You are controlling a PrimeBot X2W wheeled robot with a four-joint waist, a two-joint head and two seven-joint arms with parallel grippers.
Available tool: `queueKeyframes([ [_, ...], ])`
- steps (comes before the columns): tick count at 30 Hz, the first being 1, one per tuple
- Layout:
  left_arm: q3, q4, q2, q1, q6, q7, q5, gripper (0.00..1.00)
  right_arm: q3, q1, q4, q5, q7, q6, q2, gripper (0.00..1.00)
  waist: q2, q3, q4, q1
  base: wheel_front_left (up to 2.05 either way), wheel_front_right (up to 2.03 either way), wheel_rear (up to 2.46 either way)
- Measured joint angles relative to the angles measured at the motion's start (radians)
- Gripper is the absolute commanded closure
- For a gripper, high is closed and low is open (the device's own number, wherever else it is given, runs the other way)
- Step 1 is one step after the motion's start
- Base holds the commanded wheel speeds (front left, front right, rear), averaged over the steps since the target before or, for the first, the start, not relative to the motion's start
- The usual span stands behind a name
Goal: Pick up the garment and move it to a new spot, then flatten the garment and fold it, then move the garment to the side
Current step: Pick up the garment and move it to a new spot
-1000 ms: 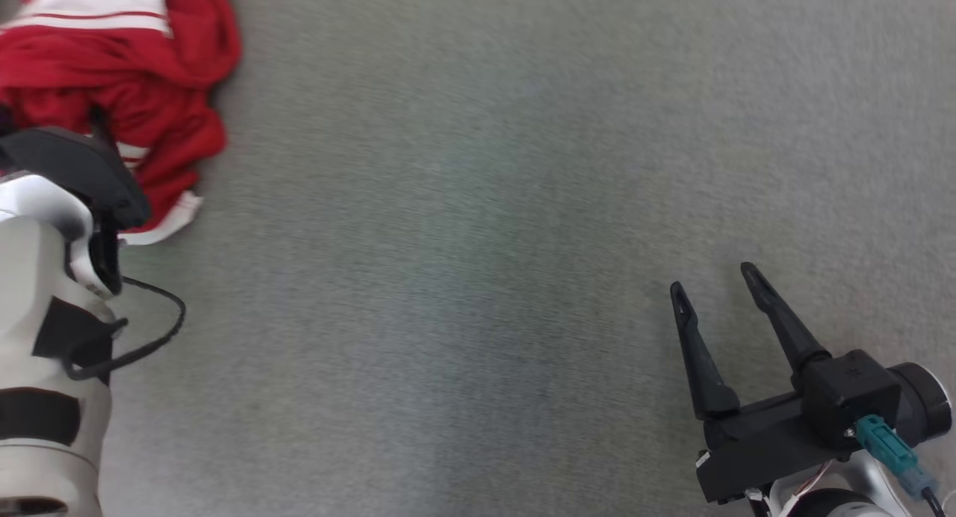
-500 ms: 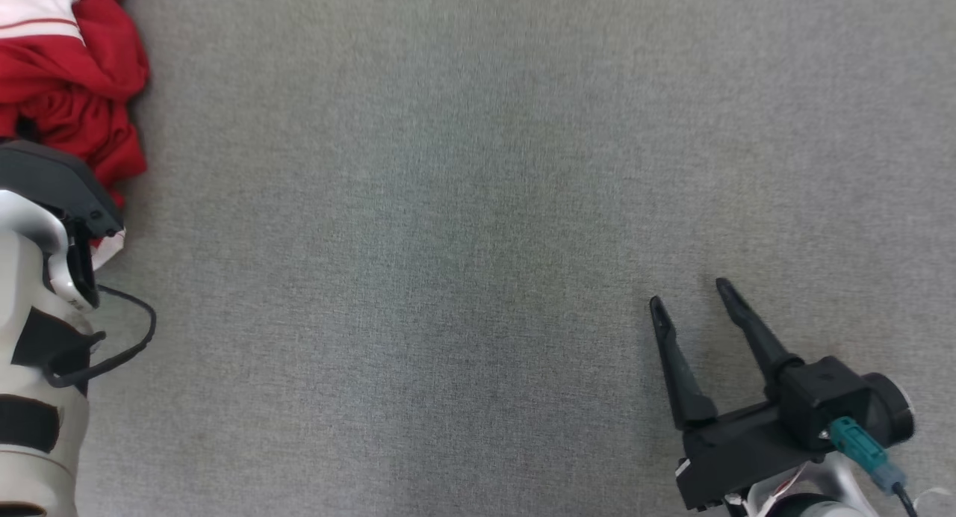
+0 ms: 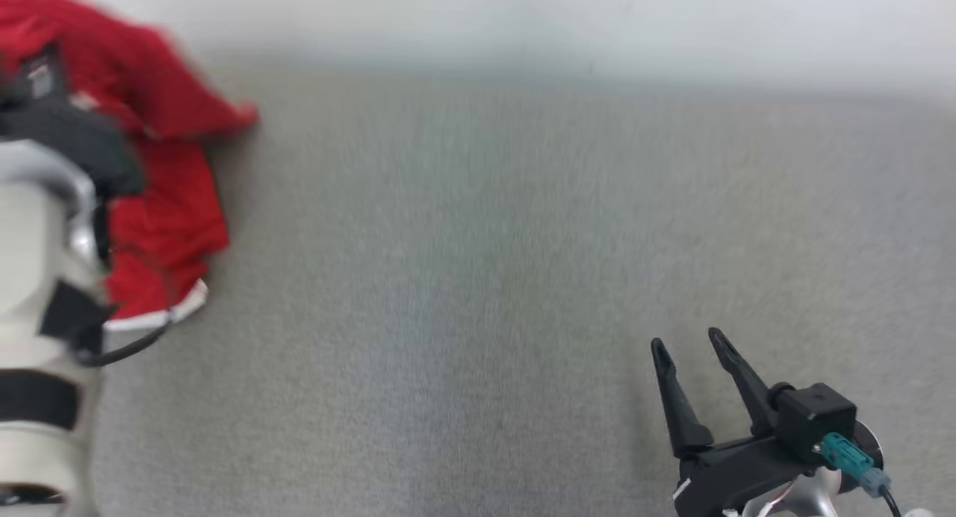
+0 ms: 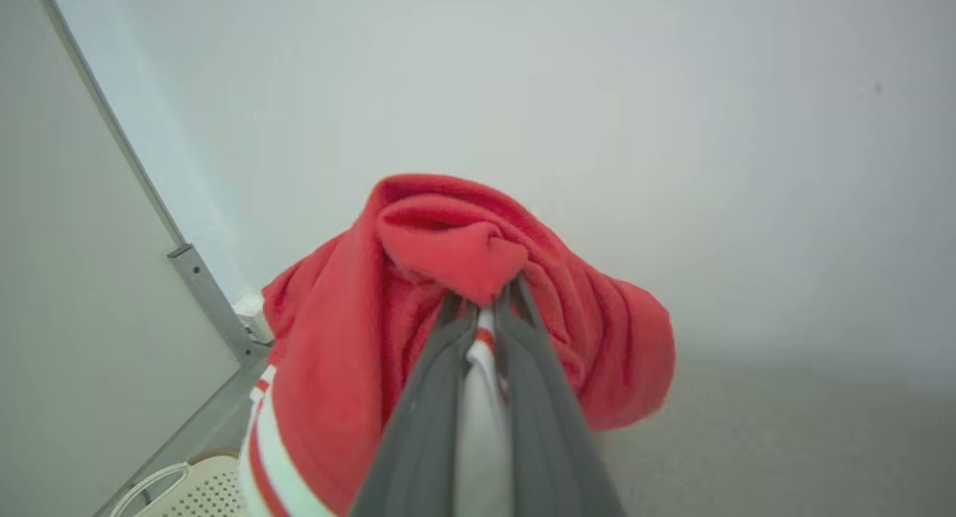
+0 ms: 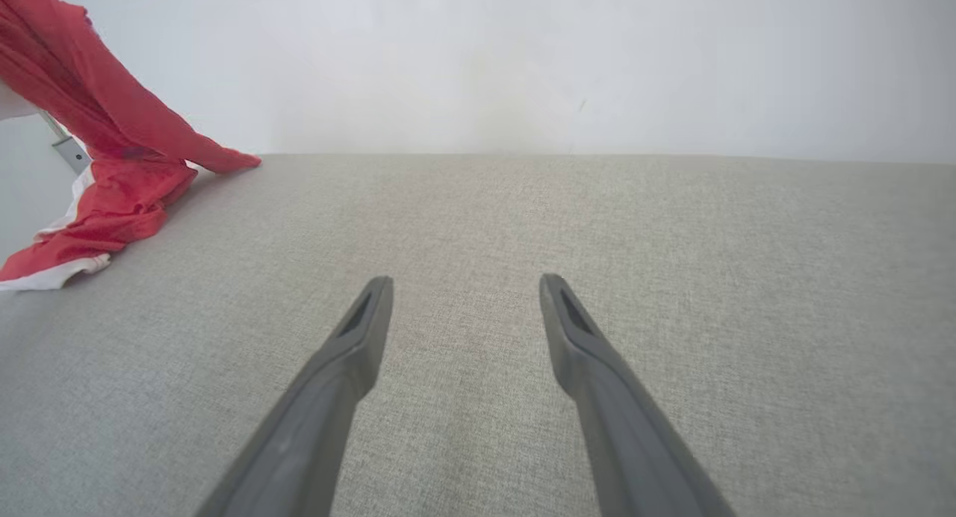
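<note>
The garment (image 3: 168,211) is red with white trim and lies bunched at the far left of the grey fabric surface (image 3: 478,278). My left gripper (image 4: 485,296) is shut on a fold of the garment (image 4: 448,255), whose cloth drapes over and around both fingers. From the right wrist, the garment (image 5: 112,166) rises from the surface up and to the left, its white hem resting on the cloth surface. My left wrist (image 3: 67,143) covers part of it. My right gripper (image 3: 686,345) stands open at the lower right, far from the garment, with nothing between its fingers (image 5: 358,330).
A white wall (image 3: 523,16) runs along the far edge of the surface. In the left wrist view a metal rail (image 4: 202,278) slants down the left side, with a white perforated piece (image 4: 187,491) at the bottom left. A black cable (image 3: 127,345) hangs from my left forearm.
The head camera has tilted up, so the wall now shows. The garment's upper part now stands raised off the surface at my left gripper. The right gripper stays open.
</note>
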Motion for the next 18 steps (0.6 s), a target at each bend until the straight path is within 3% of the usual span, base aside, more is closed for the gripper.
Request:
queueKeyframes([
  [8,-0.051,-0.152,-0.100,-0.020,-0.076,0.009,-0.016,1.00,-0.031,-0.002,0.034,0.023,-0.026,0.000,0.001,0.00,-0.0001,-0.165,-0.030,-0.0002,0.00,0.00,0.00],
  [13,-0.090,-0.302,-0.187,0.015,-0.100,0.032,-0.046,1.00,-0.038,-0.006,0.033,0.014,-0.025,0.000,0.001,0.00,-0.0001,-0.212,-0.092,0.0000,0.00,0.00,0.00],
  [18,-0.165,-0.474,-0.227,0.092,-0.109,0.084,-0.077,1.00,-0.041,-0.013,0.021,0.005,-0.016,0.000,0.001,0.00,-0.0001,-0.229,-0.169,0.0000,0.00,0.00,0.00],
])
